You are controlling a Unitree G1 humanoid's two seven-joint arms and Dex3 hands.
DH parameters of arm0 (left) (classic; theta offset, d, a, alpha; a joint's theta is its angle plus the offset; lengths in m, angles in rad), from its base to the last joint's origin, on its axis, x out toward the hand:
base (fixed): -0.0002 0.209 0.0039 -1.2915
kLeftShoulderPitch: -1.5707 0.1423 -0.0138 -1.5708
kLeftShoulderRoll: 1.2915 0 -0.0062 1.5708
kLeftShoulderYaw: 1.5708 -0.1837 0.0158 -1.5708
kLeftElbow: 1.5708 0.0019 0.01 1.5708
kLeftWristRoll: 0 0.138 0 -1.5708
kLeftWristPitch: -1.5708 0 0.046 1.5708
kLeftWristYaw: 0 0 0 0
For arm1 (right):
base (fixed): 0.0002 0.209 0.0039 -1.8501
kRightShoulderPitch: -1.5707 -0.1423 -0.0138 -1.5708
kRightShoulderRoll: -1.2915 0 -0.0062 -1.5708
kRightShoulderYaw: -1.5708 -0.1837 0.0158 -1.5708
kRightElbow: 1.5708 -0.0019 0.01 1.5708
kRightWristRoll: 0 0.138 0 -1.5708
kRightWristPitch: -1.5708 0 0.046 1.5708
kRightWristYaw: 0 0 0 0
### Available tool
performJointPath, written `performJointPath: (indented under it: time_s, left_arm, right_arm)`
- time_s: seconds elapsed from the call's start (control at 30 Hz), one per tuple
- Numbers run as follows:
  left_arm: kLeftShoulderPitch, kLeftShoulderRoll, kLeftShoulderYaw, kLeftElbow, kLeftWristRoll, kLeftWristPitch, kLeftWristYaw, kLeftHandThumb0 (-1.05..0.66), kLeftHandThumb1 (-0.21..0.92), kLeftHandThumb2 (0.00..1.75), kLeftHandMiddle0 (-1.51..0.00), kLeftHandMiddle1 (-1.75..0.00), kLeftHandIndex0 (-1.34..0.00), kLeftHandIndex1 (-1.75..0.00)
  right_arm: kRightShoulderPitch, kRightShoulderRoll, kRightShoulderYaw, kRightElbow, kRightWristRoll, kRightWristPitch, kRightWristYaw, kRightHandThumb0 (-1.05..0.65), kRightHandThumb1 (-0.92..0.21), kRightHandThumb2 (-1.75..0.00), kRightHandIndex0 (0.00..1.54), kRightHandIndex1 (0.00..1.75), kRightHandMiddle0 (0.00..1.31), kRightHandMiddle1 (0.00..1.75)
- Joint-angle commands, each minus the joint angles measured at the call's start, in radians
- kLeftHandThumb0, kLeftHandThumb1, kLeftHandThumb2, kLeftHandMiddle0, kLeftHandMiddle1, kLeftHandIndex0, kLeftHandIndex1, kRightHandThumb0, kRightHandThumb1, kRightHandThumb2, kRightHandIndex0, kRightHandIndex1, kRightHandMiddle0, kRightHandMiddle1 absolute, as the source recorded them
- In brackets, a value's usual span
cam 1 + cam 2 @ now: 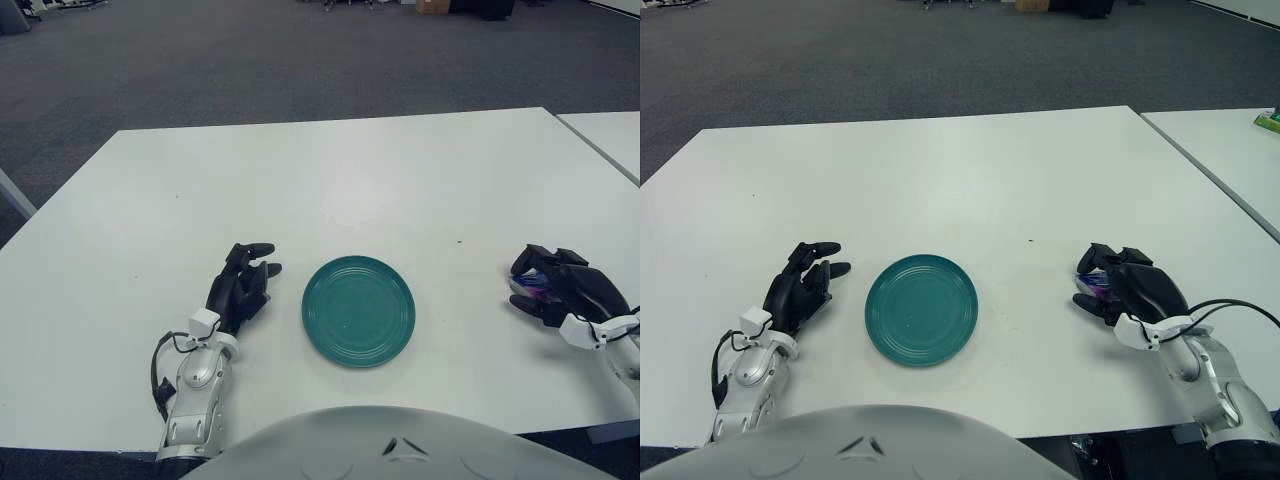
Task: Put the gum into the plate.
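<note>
A teal plate (358, 310) lies on the white table (330, 180), near the front edge and at the middle. To its right, a small purple gum pack (535, 285) shows between the black fingers of my right hand (522, 284). The fingers curl over the pack from above and the thumb closes in from below, hiding most of it. The hand and the pack are down at the table surface, a good hand's width right of the plate. My left hand (243, 283) shows just left of the plate with its fingers relaxed and holding nothing.
A second white table (610, 130) stands at the far right across a narrow gap. Grey carpet lies beyond the table's far edge. A green object (1270, 120) sits on the second table's right side.
</note>
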Motion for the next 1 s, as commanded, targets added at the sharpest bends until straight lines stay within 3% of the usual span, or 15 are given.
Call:
performJointPath:
  time_s: [0.0, 0.33, 0.97]
  left_arm:
    - [-0.017, 0.005, 0.012, 0.016, -0.006, -0.018, -0.010, -0.70, 0.92, 0.68, -0.39, -1.07, -0.22, -1.18]
    - [-0.035, 0.004, 0.019, 0.043, -0.005, -0.040, -0.009, -0.69, 0.92, 0.71, -0.42, -1.07, -0.20, -1.18]
    - [-0.053, 0.012, 0.019, 0.053, -0.007, -0.021, -0.017, -0.69, 0.92, 0.72, -0.41, -1.08, -0.21, -1.18]
  right_arm:
    - [0.020, 0.021, 0.018, 0.035, 0.005, -0.007, -0.006, -0.61, -0.92, -0.62, 1.02, 1.74, 0.83, 1.75]
    - [0.008, 0.032, 0.019, 0.083, 0.021, -0.083, -0.092, -0.57, -0.92, -0.61, 1.21, 1.75, 0.98, 1.75]
    - [-0.015, 0.044, 0.029, 0.147, 0.012, -0.178, -0.198, -0.49, -0.92, -0.60, 1.27, 1.75, 1.02, 1.75]
